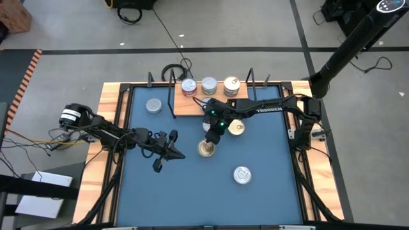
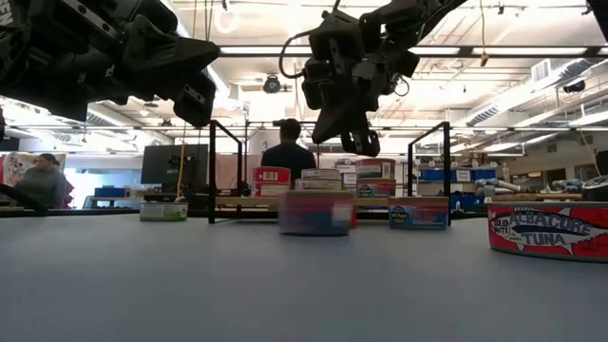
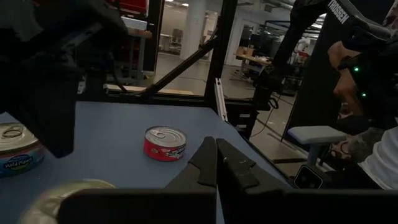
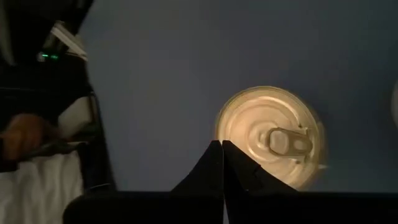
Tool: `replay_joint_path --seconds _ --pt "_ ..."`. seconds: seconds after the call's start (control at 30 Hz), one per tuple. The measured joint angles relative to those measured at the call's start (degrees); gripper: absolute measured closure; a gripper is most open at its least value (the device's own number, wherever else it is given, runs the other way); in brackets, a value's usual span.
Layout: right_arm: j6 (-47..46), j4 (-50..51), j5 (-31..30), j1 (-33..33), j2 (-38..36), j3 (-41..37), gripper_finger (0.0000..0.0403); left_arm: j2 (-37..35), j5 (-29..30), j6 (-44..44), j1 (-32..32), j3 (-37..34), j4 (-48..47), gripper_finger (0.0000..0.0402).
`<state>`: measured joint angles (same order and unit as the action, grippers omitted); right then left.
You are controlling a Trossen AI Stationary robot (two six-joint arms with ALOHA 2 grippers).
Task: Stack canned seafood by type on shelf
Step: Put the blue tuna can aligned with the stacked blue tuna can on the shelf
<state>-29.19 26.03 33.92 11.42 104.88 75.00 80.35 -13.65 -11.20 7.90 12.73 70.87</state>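
Note:
The shelf point(image 1: 192, 105), a light wooden board with black wire uprights, stands at the far side of the blue mat with four tins on it: a red-sided one point(image 1: 188, 87), two silver ones point(image 1: 209, 84) and a gold one point(image 1: 231, 84). More tins lie on the mat. A gold-topped tin point(image 1: 205, 149) point(image 4: 268, 138) lies right under my right gripper point(image 1: 213, 137) point(image 4: 222, 150), which hangs shut above it point(image 2: 361, 142), tipped downward. My left gripper point(image 1: 177, 153) point(image 3: 216, 152) hovers shut and level to the left of that tin.
Other tins on the mat: a silver one point(image 1: 153, 106) far left, a gold one point(image 1: 237, 128) partly under the right arm, a red-sided tuna tin point(image 1: 241, 174) point(image 3: 165, 144) toward the near right. The wooden table rim point(image 1: 107, 121) frames the mat. People show in the room behind point(image 2: 288, 152).

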Motion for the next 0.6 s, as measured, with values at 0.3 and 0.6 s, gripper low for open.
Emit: replay_joint_path --seconds 0.3,0.6 --pt "9.0 0.9 -3.7 -4.8 0.0 0.0 0.0379 0.0 0.0 0.0 0.0 0.0 0.0 0.04" --pt "33.0 1.2 -30.3 -18.9 0.0 0.0 0.0288 0.0 0.2 0.2 0.0 0.0 0.0 0.04"
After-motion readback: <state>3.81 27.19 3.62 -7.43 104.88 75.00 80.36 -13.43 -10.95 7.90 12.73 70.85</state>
